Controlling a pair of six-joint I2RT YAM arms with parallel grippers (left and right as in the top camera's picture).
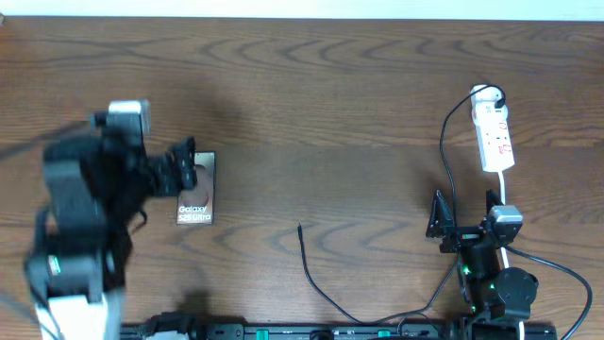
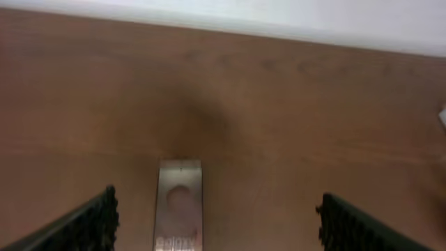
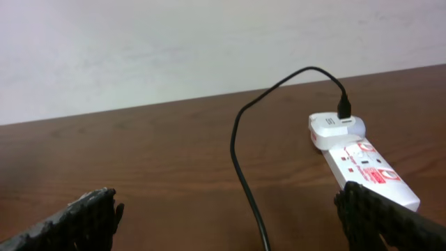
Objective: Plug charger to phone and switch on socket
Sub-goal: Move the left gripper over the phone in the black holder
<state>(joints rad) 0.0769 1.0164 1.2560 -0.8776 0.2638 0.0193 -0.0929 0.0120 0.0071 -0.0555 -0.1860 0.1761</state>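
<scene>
Brown wood-grain counter (image 1: 311, 113) carries every item; a white wall (image 3: 139, 49) closes off its far edge.

1. Near edge: the charger cable (image 1: 302, 244) runs along the front of the counter. Its free plug tip lies bare on the wood near the centre, well apart from the phone and from the 2 pincers.
2. Right side: the right pincer (image 1: 463, 215) is held level well above the counter with its jaws fully apart. The cable passes below it.
3. Left side: the phone (image 1: 195, 194) lies flat, lettering up.
4. The left pincer (image 1: 181, 166) sits over the phone's far half, jaws wide apart. In the wrist view the phone (image 2: 180, 209) lies between the fingers. The fingers are not touching it.
5. Far right: the power strip (image 1: 494, 137) lies beyond the right pincer. A white adapter (image 1: 486, 96) sits at its far end, with the cable plugged into it. A white cord (image 1: 508, 247) leaves the near end. Switch position is too small to read.
</scene>
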